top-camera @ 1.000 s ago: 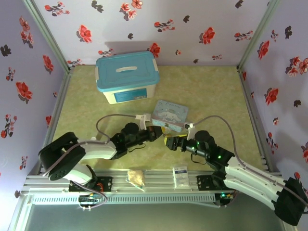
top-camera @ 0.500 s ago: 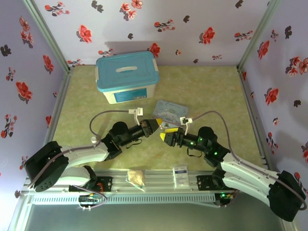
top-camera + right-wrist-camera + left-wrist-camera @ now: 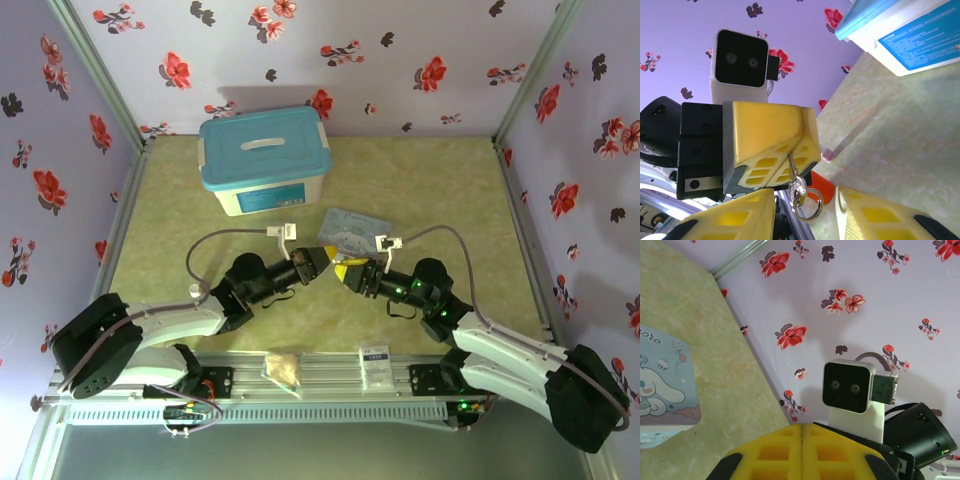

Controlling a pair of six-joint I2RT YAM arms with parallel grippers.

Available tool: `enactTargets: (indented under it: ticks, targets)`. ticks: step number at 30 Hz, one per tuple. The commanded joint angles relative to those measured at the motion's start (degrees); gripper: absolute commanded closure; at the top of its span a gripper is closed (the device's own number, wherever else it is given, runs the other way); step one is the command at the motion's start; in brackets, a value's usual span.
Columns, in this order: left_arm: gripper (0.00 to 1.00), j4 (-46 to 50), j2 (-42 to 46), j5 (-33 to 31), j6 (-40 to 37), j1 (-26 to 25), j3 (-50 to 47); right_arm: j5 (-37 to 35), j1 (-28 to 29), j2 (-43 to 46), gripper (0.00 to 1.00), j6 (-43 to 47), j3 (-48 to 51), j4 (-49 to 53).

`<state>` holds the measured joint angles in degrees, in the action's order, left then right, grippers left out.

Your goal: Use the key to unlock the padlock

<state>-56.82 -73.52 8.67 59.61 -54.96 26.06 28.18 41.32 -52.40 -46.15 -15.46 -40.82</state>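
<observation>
The left tool point(image 3: 792, 150) is pressed together, pinching the key point(image 3: 797, 185), which hangs from its seam above the bench point(image 3: 900, 130). The right tool point(image 3: 806, 199) is spread and set on either side of the hanging key. The padlock cannot be made out. The key's head should be centred before any pinch is made, so that it is not knocked askew.

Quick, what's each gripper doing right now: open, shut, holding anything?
Left gripper: shut, pinching the key, its ring dangling below.
Right gripper: open, jaws either side of that ring, holding nothing.
</observation>
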Motion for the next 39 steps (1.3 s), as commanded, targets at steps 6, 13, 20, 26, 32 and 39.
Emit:
enactTargets:
  ticks: [6, 13, 20, 26, 32, 39]
  targets:
    - [1.00, -3.5, -0.3, 0.7, -0.5, 0.2, -0.9, 1.1, -0.8, -1.3, 0.84, -1.6, -0.7, -5.3]
    - [1.00, -6.6, -3.7, 0.7, 0.6, 0.2, -1.0, 0.6, -1.0, -0.4, 0.97, -1.9, 0.7, -5.1]
    - [0.61, -7.7, -4.0, -3.1, 0.8, 0.4, -3.3, -1.7, -1.2, 1.6, 1.00, -0.8, 1.4, 1.1]
    - [0.33, 24.8, 5.6, -11.6, -5.6, 1.2, 1.4, -14.3, -1.3, 8.3, 1.00, 4.6, -0.5, 28.6]
    - [0.36, 42.3, 0.6, -11.8, -10.7, 0.2, 9.1, -28.0, -1.4, 10.6, 1.00, 4.4, -2.1, 46.3]
    - [0.37, 42.1, -14.3, -10.8, -12.8, -2.9, 15.9, -29.6, -1.4, 12.9, 1.00, 5.2, -1.2, 48.8]
